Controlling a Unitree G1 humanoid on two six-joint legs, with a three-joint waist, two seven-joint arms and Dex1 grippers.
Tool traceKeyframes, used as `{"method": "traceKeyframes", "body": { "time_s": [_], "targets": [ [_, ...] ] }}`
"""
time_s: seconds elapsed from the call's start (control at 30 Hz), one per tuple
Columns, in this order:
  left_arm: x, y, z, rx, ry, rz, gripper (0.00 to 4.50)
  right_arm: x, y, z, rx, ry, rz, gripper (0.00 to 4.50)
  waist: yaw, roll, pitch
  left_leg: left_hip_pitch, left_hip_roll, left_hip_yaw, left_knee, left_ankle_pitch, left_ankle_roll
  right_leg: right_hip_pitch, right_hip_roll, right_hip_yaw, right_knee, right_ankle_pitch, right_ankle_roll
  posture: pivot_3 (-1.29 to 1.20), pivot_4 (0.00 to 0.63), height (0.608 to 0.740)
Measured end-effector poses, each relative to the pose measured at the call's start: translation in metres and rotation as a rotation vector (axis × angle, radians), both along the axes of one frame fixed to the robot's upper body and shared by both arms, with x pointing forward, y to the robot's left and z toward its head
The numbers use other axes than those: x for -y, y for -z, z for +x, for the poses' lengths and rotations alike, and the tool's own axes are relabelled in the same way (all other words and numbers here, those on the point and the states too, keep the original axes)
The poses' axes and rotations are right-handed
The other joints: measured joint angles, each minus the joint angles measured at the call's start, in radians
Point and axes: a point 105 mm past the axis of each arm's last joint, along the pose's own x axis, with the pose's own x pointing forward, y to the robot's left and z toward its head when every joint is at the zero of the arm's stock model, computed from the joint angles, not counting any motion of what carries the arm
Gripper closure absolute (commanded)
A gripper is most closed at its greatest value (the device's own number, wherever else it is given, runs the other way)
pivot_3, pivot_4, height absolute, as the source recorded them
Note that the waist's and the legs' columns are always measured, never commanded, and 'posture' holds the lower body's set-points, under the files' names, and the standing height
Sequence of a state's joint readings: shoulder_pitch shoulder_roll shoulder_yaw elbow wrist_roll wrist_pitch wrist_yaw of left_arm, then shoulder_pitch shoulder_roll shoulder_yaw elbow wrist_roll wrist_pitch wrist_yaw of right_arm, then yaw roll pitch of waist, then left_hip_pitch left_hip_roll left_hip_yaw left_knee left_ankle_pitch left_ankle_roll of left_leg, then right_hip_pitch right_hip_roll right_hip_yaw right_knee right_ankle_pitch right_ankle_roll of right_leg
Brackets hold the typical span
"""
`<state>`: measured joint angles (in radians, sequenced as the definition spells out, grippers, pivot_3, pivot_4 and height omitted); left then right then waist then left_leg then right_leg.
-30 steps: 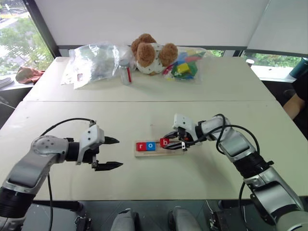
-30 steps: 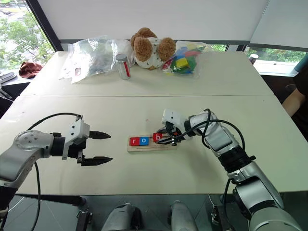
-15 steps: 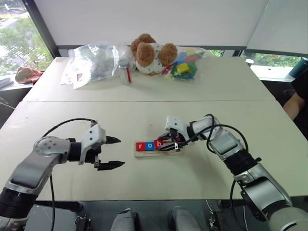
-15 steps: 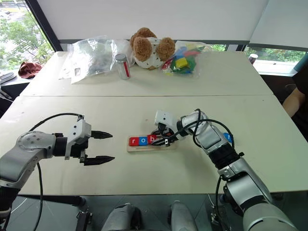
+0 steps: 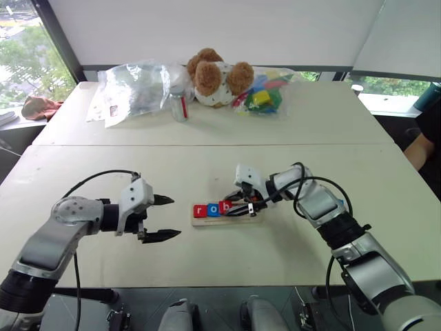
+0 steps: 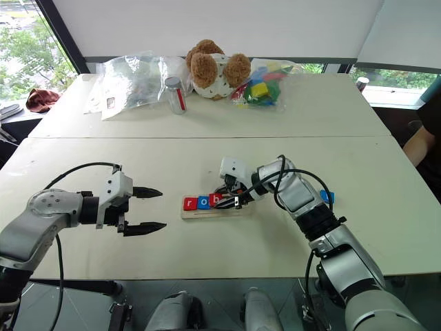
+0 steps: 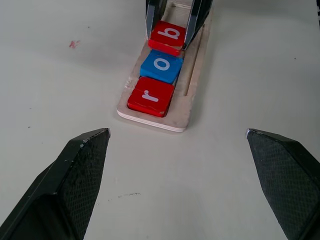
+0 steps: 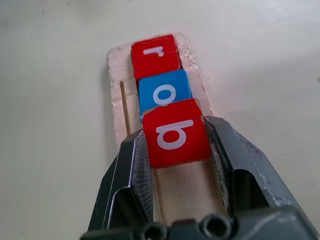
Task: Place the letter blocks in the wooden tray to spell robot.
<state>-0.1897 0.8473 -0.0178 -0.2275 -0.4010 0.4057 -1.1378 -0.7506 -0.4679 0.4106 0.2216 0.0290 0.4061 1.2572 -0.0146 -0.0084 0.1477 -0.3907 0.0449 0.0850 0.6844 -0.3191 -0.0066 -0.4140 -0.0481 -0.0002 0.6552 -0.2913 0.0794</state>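
A pale wooden tray (image 7: 190, 102) lies in the middle of the near white table (image 5: 207, 276). Three letter tiles sit in a row on it: a red "r" tile (image 7: 150, 96) at the end nearest the left gripper, a blue "o" tile (image 7: 161, 65) touching it, then a red "b" tile (image 7: 168, 36). The "b" tile is tilted, its near edge overlapping the "o" tile rather than lying flat.

The right gripper (image 8: 175, 150) reaches over the tray from the right, its two black fingers clamped on opposite sides of the "b" tile. The rest of the tray behind the tile runs between the fingers.

The left gripper (image 5: 162, 218) hangs above the table just left of the tray, pointing toward it, its jaws spread wide apart and holding nothing. The tray's "r" end lies in line with that gap, but apart from the fingertips.

On the far table rest a teddy bear (image 5: 216, 74), a clear plastic bag (image 5: 134, 88), a small can (image 6: 177, 94) and a bag of coloured toy blocks (image 5: 264, 94).
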Motion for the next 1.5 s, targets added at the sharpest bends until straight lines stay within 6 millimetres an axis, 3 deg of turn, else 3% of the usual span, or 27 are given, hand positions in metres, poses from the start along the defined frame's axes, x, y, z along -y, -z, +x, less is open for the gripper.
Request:
{"method": "traceKeyframes", "body": {
  "time_s": [0.17,0.53,0.93,1.5],
  "targets": [
    [-0.001,0.003,0.002,-0.007,-0.014,-0.002,0.00,0.002,-0.009,-0.001,0.006,0.001,0.012,3.34,0.000,0.000,0.000,0.000,0.000,0.000,0.000,0.000,0.000,0.000,0.000,0.000,0.000,0.000,0.000,0.00,0.150,0.740],
    [0.001,0.004,0.004,-0.003,-0.015,-0.007,0.00,0.013,0.000,0.000,0.049,-0.012,-0.061,3.34,-0.002,0.000,0.000,0.000,0.000,0.000,0.000,0.000,0.000,0.000,0.000,0.000,0.000,0.000,0.000,0.00,0.150,0.740],
    [0.001,0.004,0.005,-0.002,-0.019,-0.008,0.00,0.004,0.012,-0.009,0.012,-0.034,-0.054,3.34,0.000,0.000,0.000,0.000,0.000,0.000,0.000,0.000,0.000,0.000,0.000,0.000,0.000,0.000,0.000,0.00,0.150,0.740],
    [0.003,0.007,0.006,0.000,-0.021,-0.013,0.00,-0.002,0.012,-0.009,0.015,-0.029,-0.037,3.34,0.000,0.000,0.000,0.000,0.000,0.000,0.000,0.000,0.000,0.000,0.000,0.000,0.000,0.000,0.000,0.00,0.150,0.740]
  ]
}}
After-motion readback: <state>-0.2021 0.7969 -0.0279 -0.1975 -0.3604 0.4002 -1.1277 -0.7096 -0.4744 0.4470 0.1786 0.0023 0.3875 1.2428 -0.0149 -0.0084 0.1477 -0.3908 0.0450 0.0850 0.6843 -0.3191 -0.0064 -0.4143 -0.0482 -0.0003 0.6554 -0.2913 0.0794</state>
